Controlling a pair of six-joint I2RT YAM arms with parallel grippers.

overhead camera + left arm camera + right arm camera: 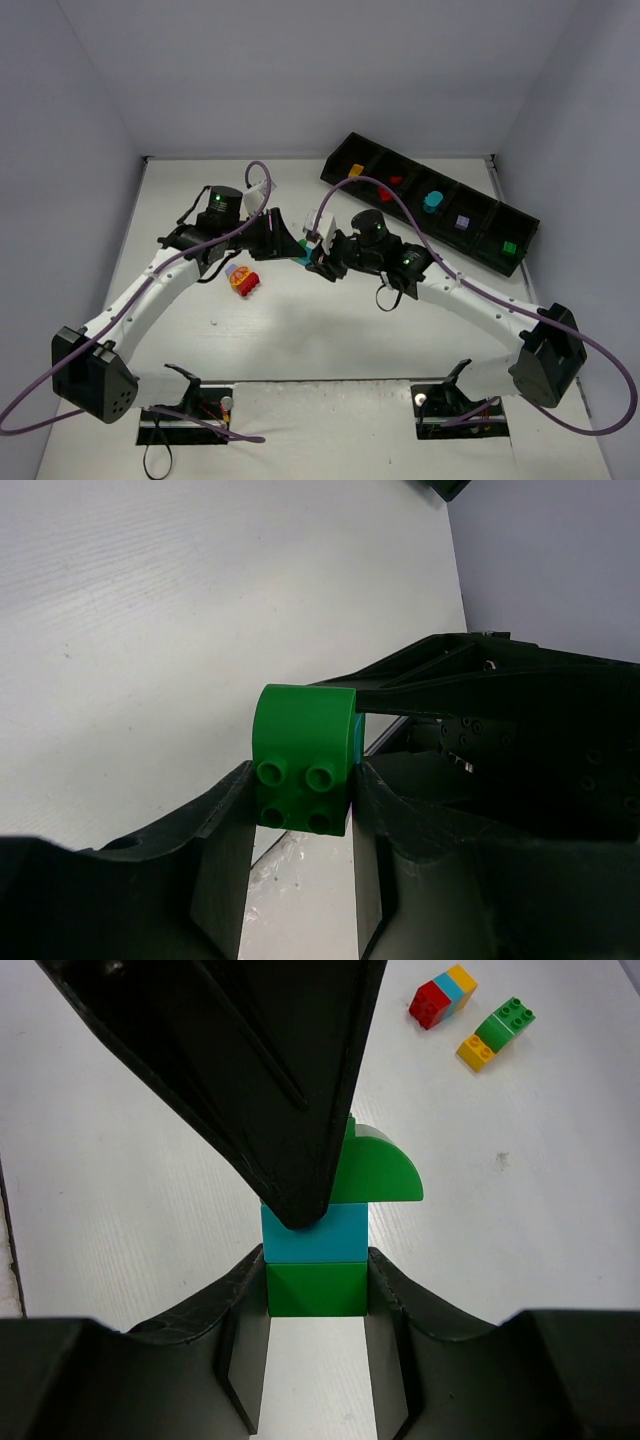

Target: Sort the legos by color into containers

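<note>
The left gripper (300, 810) is closed on the rounded green brick (300, 730), the right gripper (315, 1305) on the lower green brick (315, 1285) (a teal brick (315, 1232) between them), above the table (330, 330). Each tray (480, 200) compartment holds one brick, except the red one with two; three mixed stacks (442, 995) wait.

I can't read any txt, brand, no. or sign in the 3 views. Legos (314, 1232) and tray (470, 246) show plain surfaces except for a printed pattern on one yellow lego, no legible marks at this res.
</note>
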